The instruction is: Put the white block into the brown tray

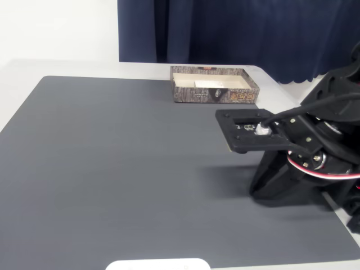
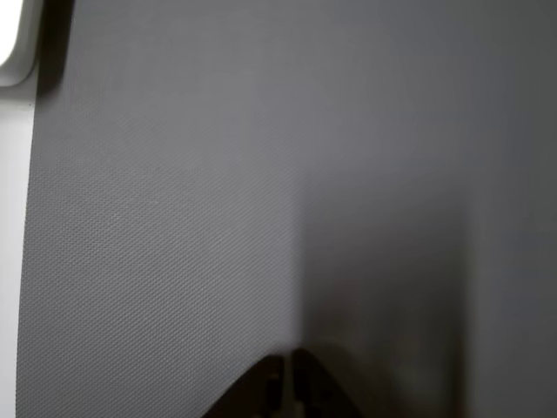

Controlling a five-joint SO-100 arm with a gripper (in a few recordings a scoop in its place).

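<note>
The brown tray (image 1: 215,93) stands at the far edge of the dark mat, bark-patterned outside and pale cream inside. A whiter flat shape (image 1: 210,84) lies inside it near the front wall; I cannot tell for sure that it is the white block. My black arm (image 1: 304,146) is folded low at the right side of the mat, well in front of the tray. In the wrist view my gripper (image 2: 287,392) points down at bare mat, its two dark fingertips (image 2: 261,396) meeting with nothing between them.
A wide smooth white rounded object (image 1: 158,264) pokes in at the mat's near edge, and its corner (image 2: 12,39) shows in the wrist view. The grey mat (image 1: 112,169) covers most of the white table. A dark blue curtain (image 1: 236,28) hangs behind.
</note>
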